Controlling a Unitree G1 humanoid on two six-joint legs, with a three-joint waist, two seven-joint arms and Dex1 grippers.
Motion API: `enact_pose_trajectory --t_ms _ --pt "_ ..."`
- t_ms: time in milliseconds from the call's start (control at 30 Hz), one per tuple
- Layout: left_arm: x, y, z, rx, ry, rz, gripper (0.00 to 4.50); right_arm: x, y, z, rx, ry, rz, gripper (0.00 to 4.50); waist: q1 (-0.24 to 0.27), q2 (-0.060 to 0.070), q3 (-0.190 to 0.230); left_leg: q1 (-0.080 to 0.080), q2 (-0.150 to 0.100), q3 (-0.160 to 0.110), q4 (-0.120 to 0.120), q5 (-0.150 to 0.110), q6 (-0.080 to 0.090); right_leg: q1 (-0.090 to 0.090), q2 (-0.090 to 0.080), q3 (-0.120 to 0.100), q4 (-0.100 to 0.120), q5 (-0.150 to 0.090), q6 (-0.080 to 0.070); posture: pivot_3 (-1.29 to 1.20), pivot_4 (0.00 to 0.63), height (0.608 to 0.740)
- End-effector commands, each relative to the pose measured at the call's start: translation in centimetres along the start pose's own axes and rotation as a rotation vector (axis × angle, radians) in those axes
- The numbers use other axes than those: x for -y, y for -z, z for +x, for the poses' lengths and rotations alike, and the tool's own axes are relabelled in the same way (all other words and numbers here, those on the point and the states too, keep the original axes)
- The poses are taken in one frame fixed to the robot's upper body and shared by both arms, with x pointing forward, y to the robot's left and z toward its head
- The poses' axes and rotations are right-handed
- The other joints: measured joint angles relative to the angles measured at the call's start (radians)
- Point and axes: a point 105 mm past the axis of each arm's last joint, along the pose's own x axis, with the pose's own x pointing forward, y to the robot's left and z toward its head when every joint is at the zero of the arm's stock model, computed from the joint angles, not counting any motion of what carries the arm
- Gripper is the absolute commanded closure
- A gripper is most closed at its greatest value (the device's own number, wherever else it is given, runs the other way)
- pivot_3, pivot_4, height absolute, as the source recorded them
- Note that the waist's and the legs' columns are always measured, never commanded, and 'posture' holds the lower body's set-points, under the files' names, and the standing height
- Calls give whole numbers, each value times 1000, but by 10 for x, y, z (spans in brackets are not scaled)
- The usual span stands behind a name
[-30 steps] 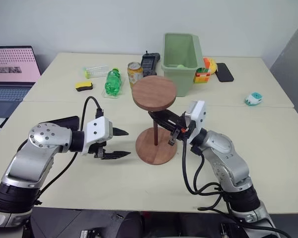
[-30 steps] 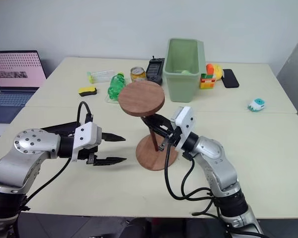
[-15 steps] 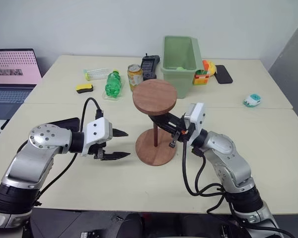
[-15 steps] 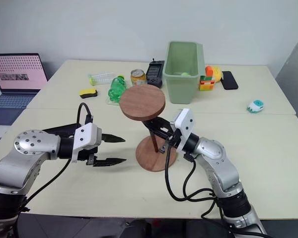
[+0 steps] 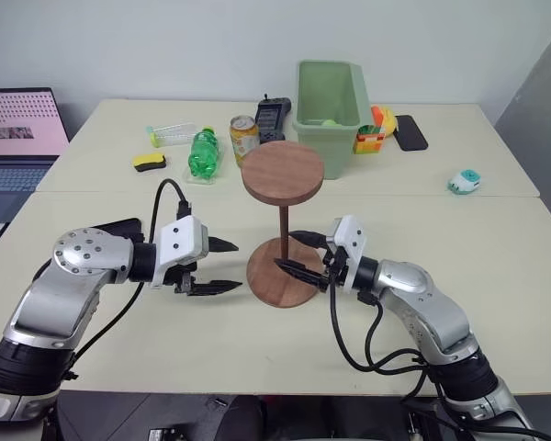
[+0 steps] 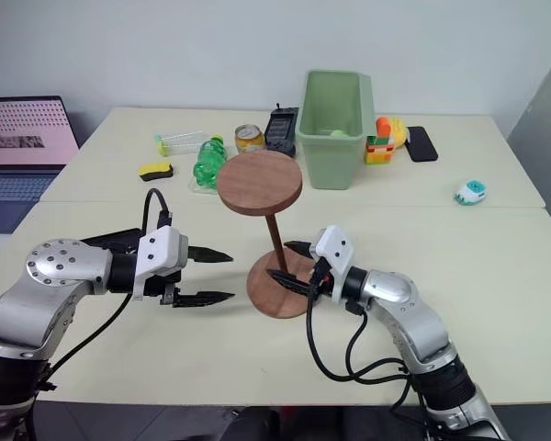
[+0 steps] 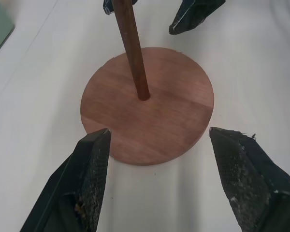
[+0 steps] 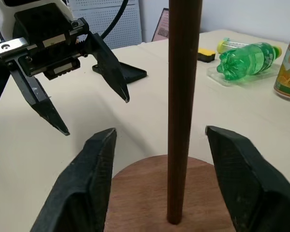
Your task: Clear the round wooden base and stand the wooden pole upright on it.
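The wooden pole (image 5: 283,234) stands upright on the round wooden base (image 5: 281,280) well back from the tabletop's front edge; right gripper (image 5: 302,253) spread around it, untouching; left gripper (image 5: 222,266) spread beside.

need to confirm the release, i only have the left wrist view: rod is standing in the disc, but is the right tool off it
Observer: Yes. The right tool is open, a finger on each side of the wooden pole without touching it.
Operator: is the pole straight
Observer: It stands upright on the round wooden base, its fixed disc on top.
Operator: where's my left tool
Observer: The left tool is open, left of the base and apart from it.
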Motion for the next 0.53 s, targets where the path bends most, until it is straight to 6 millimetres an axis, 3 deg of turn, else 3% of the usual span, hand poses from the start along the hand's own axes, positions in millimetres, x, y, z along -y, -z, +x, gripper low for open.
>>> enact_pose_trajectory --t_ms 33,100,367,533 --pt "-11 -11 -11 26 -92 0 1123 17 -12 -24 -38 40 -102 1594 1 0 0 0 0 0 0 0 0 0 0 0 0 0 0 0 150 740" --pt "-13 -10 -14 15 -117 -10 1123 22 -12 -37 -65 47 -125 1594 2 0 0 -1 -1 0 0 0 0 0 0 0 0 0 0 0 150 740" --pt "-38 13 -60 -78 -325 -57 1123 45 -46 -136 -171 86 -270 1594 5 0 2 -5 -1 -2 0 0 0 -1 -1 -2 -5 0 0 0 150 740" --pt "-44 32 -82 -108 -383 -99 1123 50 -51 -174 -269 147 -280 1594 3 0 2 -4 -1 -1 0 0 0 0 -1 -2 -5 0 0 0 150 740"
